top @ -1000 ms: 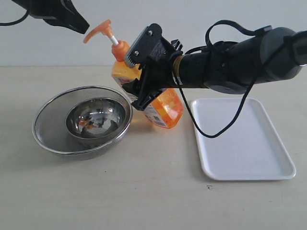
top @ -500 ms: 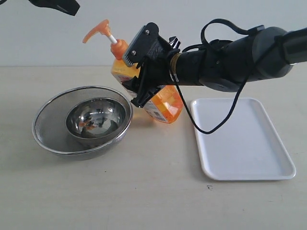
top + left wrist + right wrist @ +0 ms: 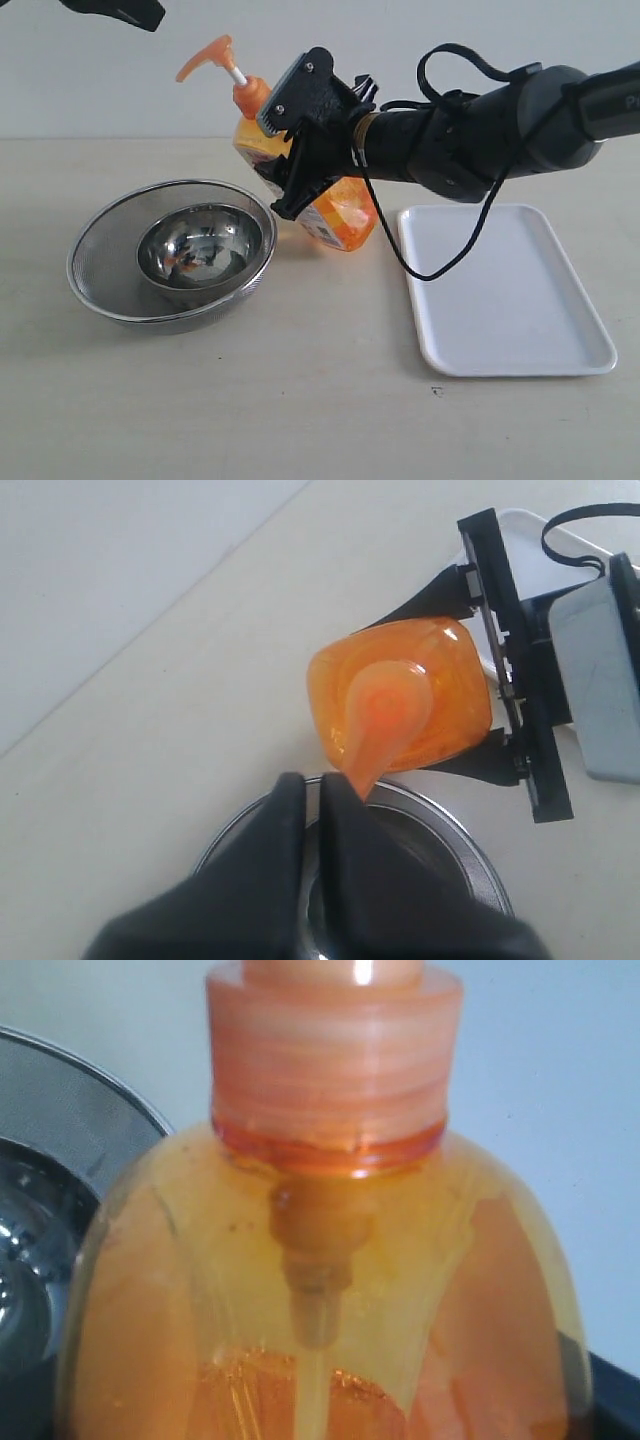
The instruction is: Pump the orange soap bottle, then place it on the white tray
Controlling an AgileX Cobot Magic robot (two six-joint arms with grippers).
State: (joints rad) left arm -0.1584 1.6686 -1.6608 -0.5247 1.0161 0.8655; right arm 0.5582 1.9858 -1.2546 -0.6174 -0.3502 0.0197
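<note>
My right gripper [image 3: 288,150] clamps the flat sides of the orange soap bottle [image 3: 345,215], tilted between the mesh strainer [image 3: 100,260] and the white tray [image 3: 510,300], and I judge the bottle slick, slightly squashy and bottom-heavy, while my left gripper [image 3: 312,785] hangs pinched together above its pump.

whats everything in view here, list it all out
orange soap bottle: one, translucent orange with white-and-red label, tilted, between strainer and tray
white tray: one, glossy white, on the table's right side, nothing on it
steel bowl: one, shiny silver, inside the strainer
mesh strainer: one, silver, on the table's left side
table: one, beige
cable: one, black, hanging off the right arm
right gripper: black, clamped on the bottle
left gripper: black, fingers together, above the pump head
</note>
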